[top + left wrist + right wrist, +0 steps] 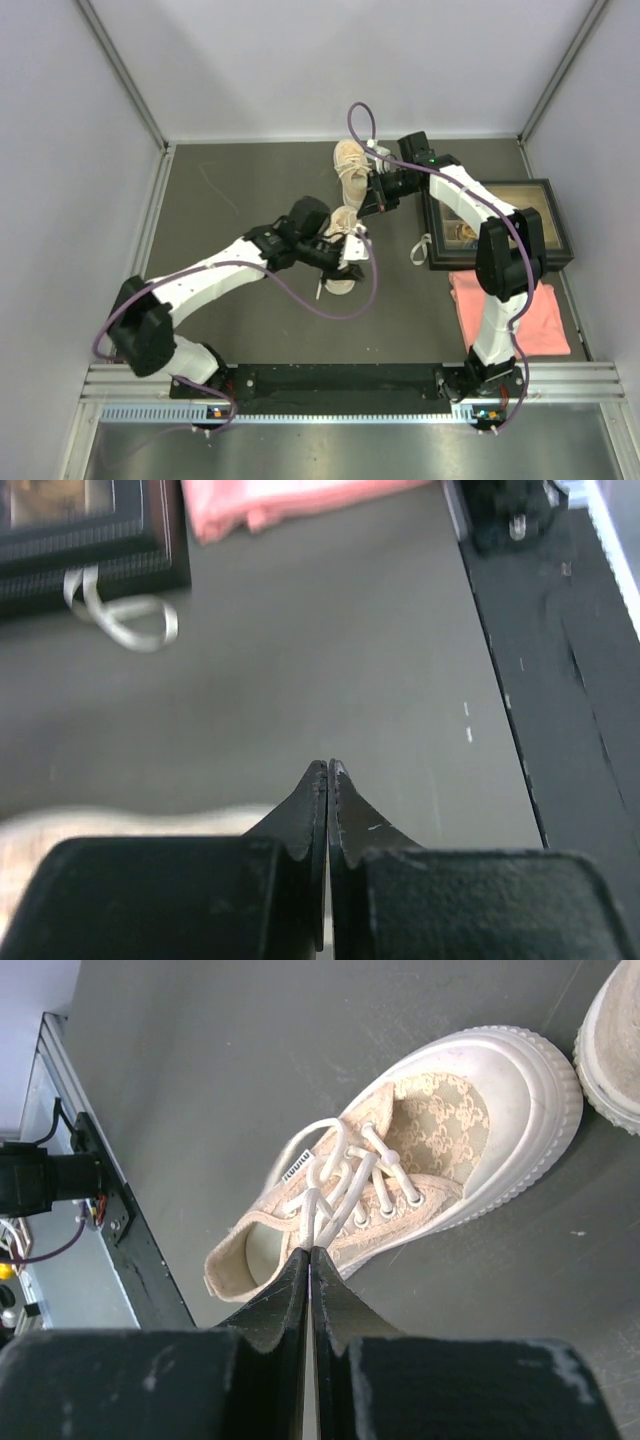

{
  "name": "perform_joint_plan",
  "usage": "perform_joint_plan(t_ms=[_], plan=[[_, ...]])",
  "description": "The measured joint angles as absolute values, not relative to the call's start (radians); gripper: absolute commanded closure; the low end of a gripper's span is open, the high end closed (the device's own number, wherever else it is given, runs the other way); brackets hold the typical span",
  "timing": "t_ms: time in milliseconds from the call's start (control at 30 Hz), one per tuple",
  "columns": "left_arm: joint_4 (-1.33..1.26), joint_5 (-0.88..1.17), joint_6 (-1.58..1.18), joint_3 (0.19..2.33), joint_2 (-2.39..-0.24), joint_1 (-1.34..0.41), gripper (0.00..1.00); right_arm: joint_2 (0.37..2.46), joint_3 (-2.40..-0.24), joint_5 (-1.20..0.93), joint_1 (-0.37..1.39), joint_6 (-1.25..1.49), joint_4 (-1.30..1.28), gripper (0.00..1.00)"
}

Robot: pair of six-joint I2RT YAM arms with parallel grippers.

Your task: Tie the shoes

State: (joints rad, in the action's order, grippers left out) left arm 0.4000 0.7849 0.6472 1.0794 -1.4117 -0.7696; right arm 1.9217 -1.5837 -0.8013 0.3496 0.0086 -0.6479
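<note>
Two small tan shoes (349, 160) are seen on the dark table (230, 200), both to the left of the black box. One is set about level with the box's far edge. The other is set about level with its near edge, and part of it is hidden.

The right gripper (310, 1252) is held just left of the box, between the box and the shoes. Its fingers (285, 1290) are pressed tight together. A white lace (318, 1210) from one shoe is pinched at their tips.

The left gripper (328, 765) is held farther left of the box, over the nearer shoe. Its fingers (305, 815) are pressed together too. Whether any lace is caught there cannot be told. Only a pale blur is seen under them.

A folded pink cloth (510, 310) is laid just in front of the box. A pale ribbon loop (422, 250) is laid at the box's near left corner.
</note>
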Motion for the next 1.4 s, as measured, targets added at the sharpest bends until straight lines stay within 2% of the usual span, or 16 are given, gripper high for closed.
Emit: perform_joint_plan(t_ms=[133,200,267,300,400,533,667,933,1200,1400], plan=[[0.218,0.774,0.533,1.121,-1.551,-0.84,1.0,1.922,-1.584,-0.813,0.35,0.006,-0.637,1.0],[0.161,0.76,0.483,1.126,-1.595,-0.852,0.81,1.922,-1.584,-0.814,0.35,-0.001,-0.637,1.0],[0.159,0.725,0.454,1.126,-1.599,-0.847,0.66,1.922,-1.584,-0.814,0.35,-0.008,-0.638,1.0],[0.162,0.707,0.439,1.125,-1.591,-0.836,0.61,1.922,-1.584,-0.814,0.35,-0.011,-0.639,1.0],[0.159,0.648,0.407,1.034,-1.481,-0.741,0.52,1.921,-1.582,-0.814,0.35,-0.021,-0.64,1.0],[0.196,0.517,0.437,0.843,-1.253,-0.594,0.47,1.915,-1.559,-0.815,0.35,-0.027,-0.638,1.0],[0.271,0.423,0.502,0.739,-1.18,-0.607,0.46,1.912,-1.536,-0.814,0.35,-0.029,-0.637,1.0],[0.364,0.27,0.453,0.769,-1.374,-0.669,0.43,1.912,-1.53,-0.813,0.35,-0.033,-0.637,1.0],[0.352,0.167,0.35,0.835,-1.472,-0.706,0.52,1.912,-1.53,-0.813,0.35,-0.034,-0.636,1.0],[0.329,0.132,0.291,0.868,-1.555,-0.709,0.53,1.912,-1.53,-0.813,0.35,-0.034,-0.636,1.0]])
